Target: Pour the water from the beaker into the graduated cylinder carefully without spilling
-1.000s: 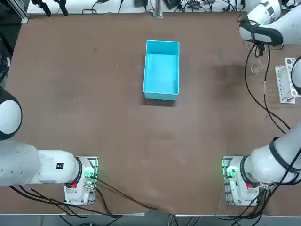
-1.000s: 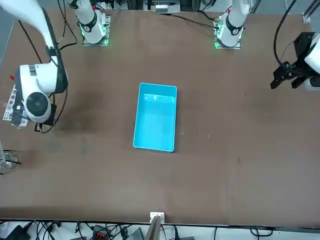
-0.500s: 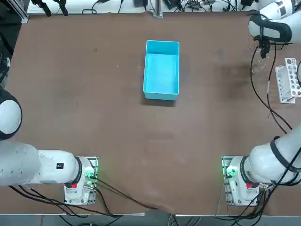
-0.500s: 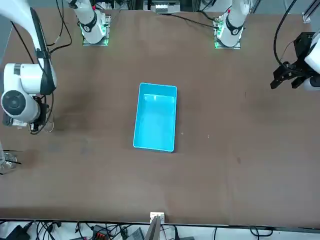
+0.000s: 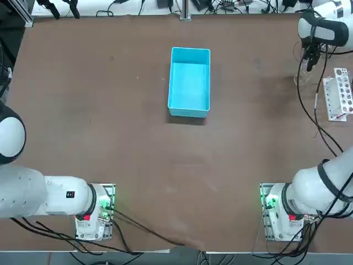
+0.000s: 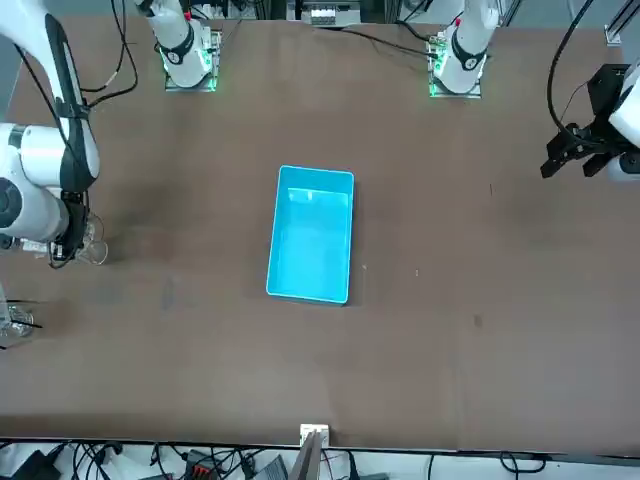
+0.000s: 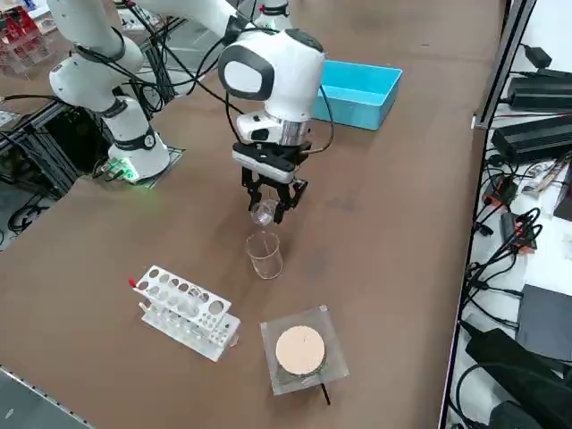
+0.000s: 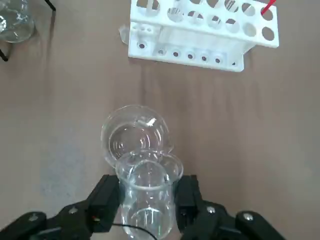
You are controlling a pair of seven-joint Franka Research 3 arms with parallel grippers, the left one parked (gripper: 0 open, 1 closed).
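Towards the far right corner of the counter (image 5: 138, 154) in the top view, reaching with the right gripper (image 5: 310, 64) near the white rack (image 5: 337, 96), well apart from the blue tray (image 5: 189, 83).

Across the counter in the front view, working close to the tall glass (image 6: 95, 251), partly overlapping it from there.

Down the diagonal of the right side view, holding the small cup (image 7: 264, 212) near the mouth of the tall glass, with the latter standing upright on the counter. Resting separately nearby, between counter edge and rack, a flat square piece with a pale round top (image 7: 300, 350).

Through the right wrist view, pinching the small cup between the two fingers (image 8: 186, 202), closed in on its sides, its rim overlapping the rim of the tall glass. Apparently carrying some water (image 8: 150, 218) low in the cup.

Probably lining up for the pour, showing some tilt. Needing next, by the look of it, to bring the lip over the mouth, then to be tipping slowly; risking a knock between rims or a dribble outside if misaligned. Leaving unclear whether touching the tall glass.
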